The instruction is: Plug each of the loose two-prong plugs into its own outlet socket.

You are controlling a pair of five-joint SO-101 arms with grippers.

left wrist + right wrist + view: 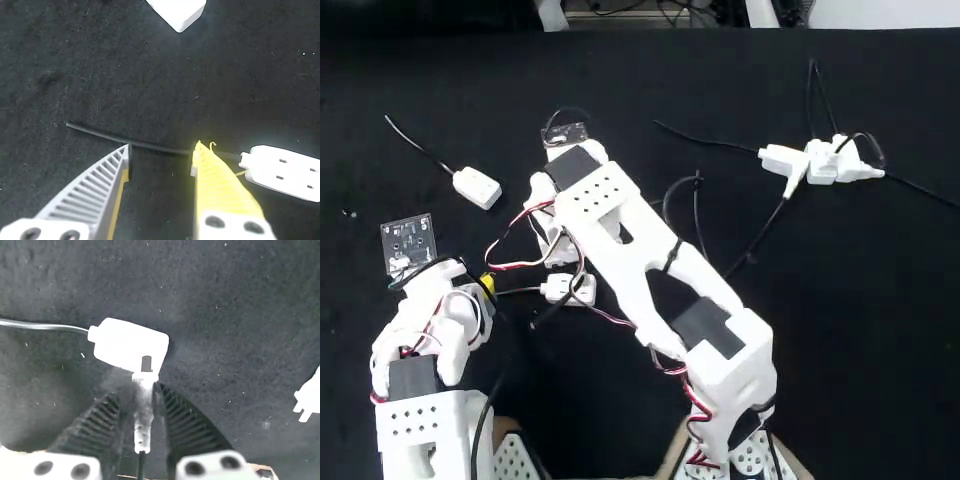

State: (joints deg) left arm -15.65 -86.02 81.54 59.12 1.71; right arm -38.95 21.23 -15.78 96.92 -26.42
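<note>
My right gripper is shut on a small white two-prong plug, whose cord runs back between the fingers. The plug's dark prongs show over the edge of a white socket block. In the high view that block lies under the long right arm. My left gripper stands open low over the black mat, nothing between its grey and yellow fingers. A thin black cord crosses just beyond its tips and leads to the same block. In the high view the left gripper sits left of the block.
A second white block with a thin cord lies to the upper left, also ahead of the left gripper. A cluster of joined white plugs and sockets with black cords lies at the far right. A small white pronged piece lies nearby.
</note>
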